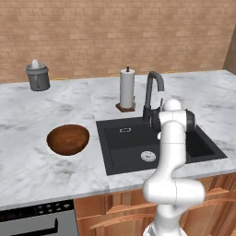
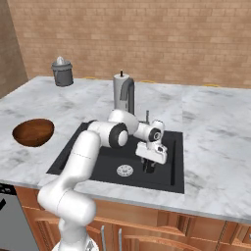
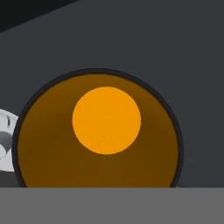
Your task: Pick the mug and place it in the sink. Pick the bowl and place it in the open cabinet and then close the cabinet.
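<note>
Mug, orange inside, lay directly beneath the hand, low in the sink beside the drain. I could not tell whether the jaws pinched it or stood clear. Bowl rested on the worktop; I judged bowl and cabinet steps outstanding.

The worktop looks like polished grey-white marble, veined and smooth. Set into it, the sink is matt black, with a shiny silver metal drain; the tap is dark with a dull sheen. The bowl is glossy dark brown wood. The wall is rough tan brick. The paper towel roll is matt white on a wooden base. The grey jar looks like dull metal. In the hand view, the mug has a smooth orange inside and a thin dark rim. The low cupboards are reddish varnished wood with silver metal handles.
</note>
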Tool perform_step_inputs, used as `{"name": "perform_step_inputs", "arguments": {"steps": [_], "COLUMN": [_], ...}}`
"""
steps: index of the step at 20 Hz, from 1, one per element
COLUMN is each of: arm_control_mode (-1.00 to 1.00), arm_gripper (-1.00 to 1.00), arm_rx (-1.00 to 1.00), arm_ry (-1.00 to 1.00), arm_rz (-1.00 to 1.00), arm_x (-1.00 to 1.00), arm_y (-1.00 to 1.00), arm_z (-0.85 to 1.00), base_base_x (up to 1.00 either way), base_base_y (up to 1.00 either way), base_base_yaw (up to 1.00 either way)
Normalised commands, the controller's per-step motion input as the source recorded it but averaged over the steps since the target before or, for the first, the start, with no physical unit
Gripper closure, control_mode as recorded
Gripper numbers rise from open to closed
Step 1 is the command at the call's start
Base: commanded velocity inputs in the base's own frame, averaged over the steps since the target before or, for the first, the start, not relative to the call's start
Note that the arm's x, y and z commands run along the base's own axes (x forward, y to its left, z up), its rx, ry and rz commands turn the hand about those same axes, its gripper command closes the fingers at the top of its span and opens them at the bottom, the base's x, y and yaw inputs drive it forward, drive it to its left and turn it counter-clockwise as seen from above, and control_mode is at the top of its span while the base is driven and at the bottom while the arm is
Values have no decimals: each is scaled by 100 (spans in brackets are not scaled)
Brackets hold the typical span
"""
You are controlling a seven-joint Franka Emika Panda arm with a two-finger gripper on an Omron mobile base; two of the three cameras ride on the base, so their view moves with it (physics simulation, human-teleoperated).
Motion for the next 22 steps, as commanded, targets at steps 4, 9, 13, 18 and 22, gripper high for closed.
{"name": "perform_step_inputs", "arguments": {"steps": [4, 9, 13, 18, 22], "arm_control_mode": [-100, -100, -100, -100, -100], "arm_gripper": [100, 100, 100, 100, 100], "arm_rx": [-2, -7, -17, -23, -5], "arm_ry": [-12, -20, -4, -11, -28], "arm_rz": [0, 0, 0, 0, 0], "arm_x": [19, 11, 0, -5, -22], "arm_y": [0, 0, 0, 0, 0], "arm_z": [-44, -46, -30, -21, -6], "base_base_x": [0, 0, 0, 0, 0], "base_base_y": [0, 0, 0, 0, 0], "base_base_yaw": [0, 0, 0, 0, 0]}}
